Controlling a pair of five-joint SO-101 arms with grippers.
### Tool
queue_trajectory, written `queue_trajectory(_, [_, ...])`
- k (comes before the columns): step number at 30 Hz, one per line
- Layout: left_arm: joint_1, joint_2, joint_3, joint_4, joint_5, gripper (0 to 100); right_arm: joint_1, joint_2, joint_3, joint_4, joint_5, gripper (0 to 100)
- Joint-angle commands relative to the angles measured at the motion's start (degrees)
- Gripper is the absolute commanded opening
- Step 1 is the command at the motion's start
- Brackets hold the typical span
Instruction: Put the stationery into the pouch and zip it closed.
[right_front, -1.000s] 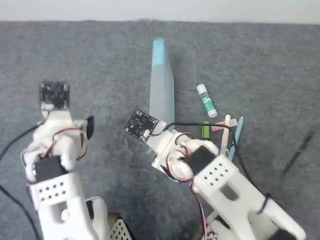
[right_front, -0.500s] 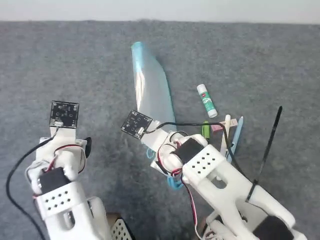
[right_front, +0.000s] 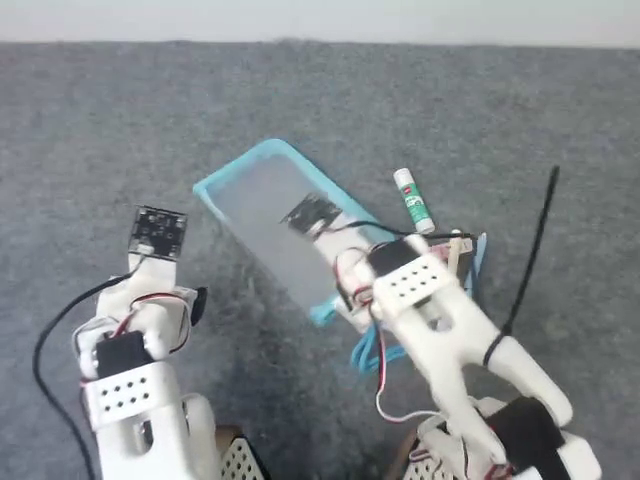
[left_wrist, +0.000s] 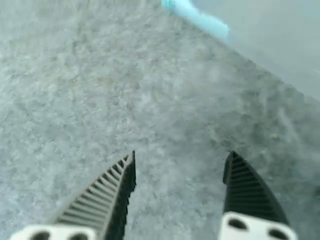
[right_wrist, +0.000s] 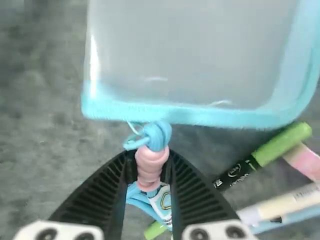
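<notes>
The translucent pouch (right_front: 270, 215) with light blue trim sits mid-table, its broad face up. My right gripper (right_wrist: 151, 157) is shut on the pink bead (right_wrist: 150, 167) of the blue cord at the pouch's (right_wrist: 195, 55) trimmed edge. The right arm (right_front: 420, 290) stands at the pouch's near right end. A glue stick (right_front: 412, 200) lies to the right of the pouch. A green marker (right_wrist: 272, 147) and pale pens (right_wrist: 280, 202) lie beside the gripper. My left gripper (left_wrist: 182, 160) is open over bare mat, with the pouch's blue corner (left_wrist: 195, 12) ahead of it. The left arm (right_front: 150, 310) is left of the pouch.
A grey felt mat (right_front: 120, 130) covers the table up to a pale wall at the far edge. A black cable tie (right_front: 530, 260) sticks up from the right arm. Open mat lies at the far left and far right.
The pouch has swung from standing edge-on to showing its broad face, its far end moving left. The right arm turned with it. The left arm shifted right, toward the pouch.
</notes>
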Motion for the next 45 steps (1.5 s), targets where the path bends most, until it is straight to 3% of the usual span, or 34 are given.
queue_trajectory(1, [5.19,0.62,-0.84,-1.49,-0.53,27,1.27,-7.08,-2.29,-0.40,0.18,0.6])
queue_trajectory(7, [19.96,0.62,-1.10,-1.49,1.41,35,0.84,-13.85,-2.20,-0.48,-1.76,0.6])
queue_trajectory(11, [29.63,0.53,-3.21,-1.67,6.07,35,-3.65,-17.27,-2.20,-0.92,-1.85,0.6])
queue_trajectory(15, [34.81,0.44,-4.79,-1.49,8.97,35,-5.85,-18.77,-2.99,-1.01,-3.69,0.6])
queue_trajectory(21, [34.29,0.44,-4.62,-4.04,12.31,35,-5.93,-18.77,-5.80,-0.31,-4.57,0.6])
queue_trajectory(29, [25.67,0.79,0.57,-15.38,13.27,32,-6.37,-19.30,-5.19,1.54,-4.57,0.6])
queue_trajectory(41, [24.26,0.53,1.01,-16.00,13.27,28,-6.20,-19.21,-1.41,1.10,-4.04,0.6])
queue_trajectory(45, [23.91,0.53,1.01,-16.00,13.27,28,-2.15,-19.30,1.58,-0.04,-3.69,0.6])
